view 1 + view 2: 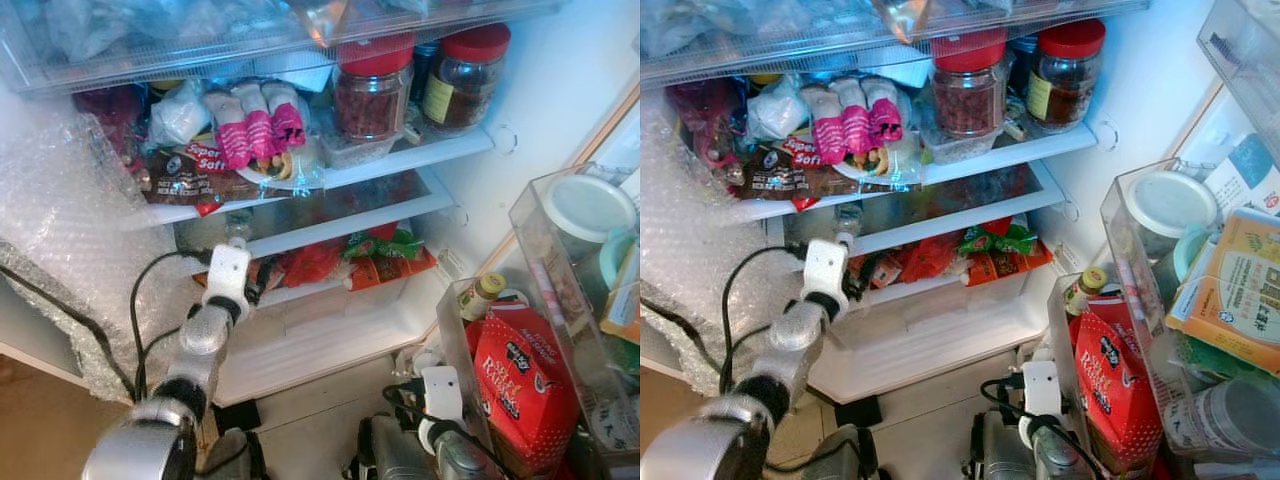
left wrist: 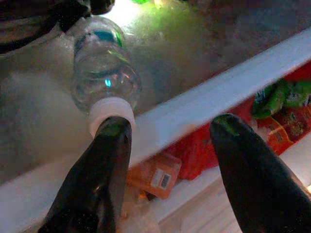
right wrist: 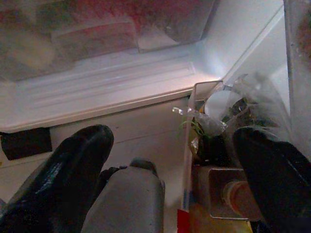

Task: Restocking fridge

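A clear plastic water bottle (image 2: 104, 77) with a white cap (image 2: 111, 112) lies on its side on the middle fridge shelf (image 2: 204, 99), cap toward me. My left gripper (image 2: 171, 125) is open at the shelf's front edge. One black finger (image 2: 104, 160) rests its tip right at the cap, and the other finger (image 2: 248, 165) is well off to the side. From the head, my left arm (image 1: 210, 330) reaches up to that shelf, where the bottle (image 1: 237, 226) shows faintly. My right gripper (image 3: 172, 137) hangs open low by the fridge door's bottom bin, holding nothing.
Two red-lidded jars (image 1: 373, 90) and pink snack packs (image 1: 255, 125) crowd the upper shelf. Red and green packets (image 1: 370, 255) lie on the shelf below. Bubble wrap (image 1: 60, 220) covers the left side. The door bins on the right hold a red flour bag (image 1: 520, 385) and a white-lidded tub (image 1: 585, 205).
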`<state>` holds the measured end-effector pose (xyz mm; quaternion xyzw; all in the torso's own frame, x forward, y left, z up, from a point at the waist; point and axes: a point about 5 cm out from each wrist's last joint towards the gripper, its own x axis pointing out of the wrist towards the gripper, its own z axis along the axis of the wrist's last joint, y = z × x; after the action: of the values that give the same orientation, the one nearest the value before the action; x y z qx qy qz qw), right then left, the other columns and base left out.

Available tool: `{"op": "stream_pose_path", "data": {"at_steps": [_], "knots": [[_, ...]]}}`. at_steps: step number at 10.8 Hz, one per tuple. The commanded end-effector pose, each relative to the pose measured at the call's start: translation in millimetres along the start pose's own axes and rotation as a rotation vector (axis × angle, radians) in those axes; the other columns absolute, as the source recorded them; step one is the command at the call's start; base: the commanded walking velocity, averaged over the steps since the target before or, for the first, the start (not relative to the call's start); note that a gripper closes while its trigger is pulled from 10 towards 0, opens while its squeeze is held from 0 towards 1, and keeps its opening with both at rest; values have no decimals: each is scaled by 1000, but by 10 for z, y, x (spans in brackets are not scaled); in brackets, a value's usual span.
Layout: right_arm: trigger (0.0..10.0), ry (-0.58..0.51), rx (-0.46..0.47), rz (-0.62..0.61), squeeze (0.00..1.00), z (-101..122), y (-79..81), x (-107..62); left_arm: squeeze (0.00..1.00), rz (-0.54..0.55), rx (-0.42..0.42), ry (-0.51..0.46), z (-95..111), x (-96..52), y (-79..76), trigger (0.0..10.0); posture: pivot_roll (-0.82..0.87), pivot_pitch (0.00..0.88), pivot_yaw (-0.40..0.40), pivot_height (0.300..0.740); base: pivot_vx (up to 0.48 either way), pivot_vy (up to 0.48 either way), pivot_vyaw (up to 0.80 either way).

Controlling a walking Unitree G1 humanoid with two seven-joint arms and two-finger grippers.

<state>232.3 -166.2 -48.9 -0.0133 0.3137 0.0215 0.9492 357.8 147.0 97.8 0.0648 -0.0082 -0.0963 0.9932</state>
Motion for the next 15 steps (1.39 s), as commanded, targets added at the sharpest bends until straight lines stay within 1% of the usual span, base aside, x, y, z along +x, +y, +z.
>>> {"op": "stream_pose_path", "data": {"at_steps": [1,4,6,7,9,10,11,12,13,14,15], "knots": [[10000,32,2,-15,0,-81,-54,-28,0,16,-11,37,-48,-8,28,10000,-232,177,-17,647,0,0,0],[10000,35,-2,-18,0,-93,-74,-36,0,55,-51,79,-48,33,58,10000,-251,181,-23,647,0,0,0],[10000,37,-5,-22,0,-91,-92,-36,0,80,-44,102,9,93,93,10000,-250,181,-28,647,0,0,0],[10000,37,-7,-21,0,-88,-93,-35,0,109,-70,107,35,112,133,10000,-251,181,-28,647,0,0,0],[10000,36,-6,-20,0,-87,-88,-34,0,104,-90,81,60,116,130,10000,-245,179,-24,647,0,0,0],[10000,37,-5,-17,0,-87,-79,-33,0,70,-99,53,41,89,81,10000,-236,179,-22,647,0,0,0],[10000,38,-3,-12,0,-87,-64,-30,0,-8,-103,9,9,36,-31,10000,-229,177,-18,647,0,0,0],[10000,39,-2,-11,0,-89,-58,-30,0,-38,-105,-18,-5,0,-82,10000,-226,175,-14,647,0,0,0],[10000,39,0,-10,0,-91,-56,-31,0,-47,-98,-35,-15,-29,-98,10000,-223,174,-12,647,0,0,0],[10000,40,2,-9,0,-94,-49,-31,0,-92,-42,-85,-38,-127,-154,10000,-220,172,-8,647,0,0,0],[10000,42,3,-7,0,-97,-46,-32,0,-109,-21,-112,-45,-187,-163,10000,-218,171,-6,647,0,0,0]]}}
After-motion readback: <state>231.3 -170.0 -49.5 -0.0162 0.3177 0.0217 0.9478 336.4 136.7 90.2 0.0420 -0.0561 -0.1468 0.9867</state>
